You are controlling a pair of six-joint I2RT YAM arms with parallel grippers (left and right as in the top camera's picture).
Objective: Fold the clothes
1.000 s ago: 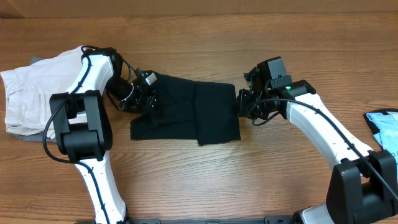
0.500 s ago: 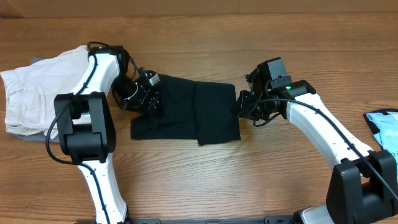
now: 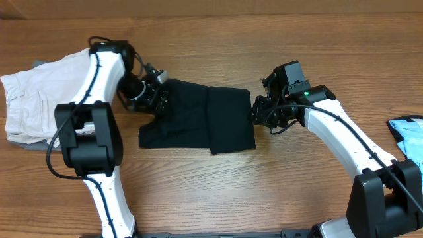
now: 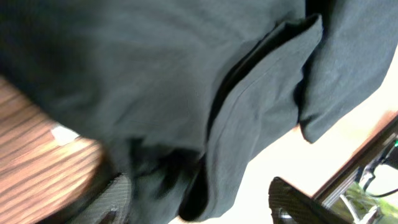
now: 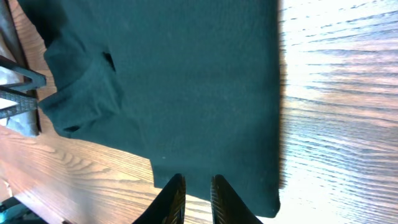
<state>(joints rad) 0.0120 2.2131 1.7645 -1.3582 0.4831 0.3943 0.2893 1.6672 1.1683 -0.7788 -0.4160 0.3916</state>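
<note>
The clothes (image 3: 198,116) lie partly folded on the bench (image 3: 218,195), unmoved. Your right hand (image 5: 198,200) stays at their right edge, fingers nearly pressed together; whether it nips cloth, you can't tell. Farther off, your left hand (image 3: 156,100), spread, has crept up the left corner: no fold gained yet.

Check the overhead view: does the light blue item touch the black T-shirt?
No, the light blue item lies at the table's right edge, well apart from the black T-shirt in the middle.
</note>
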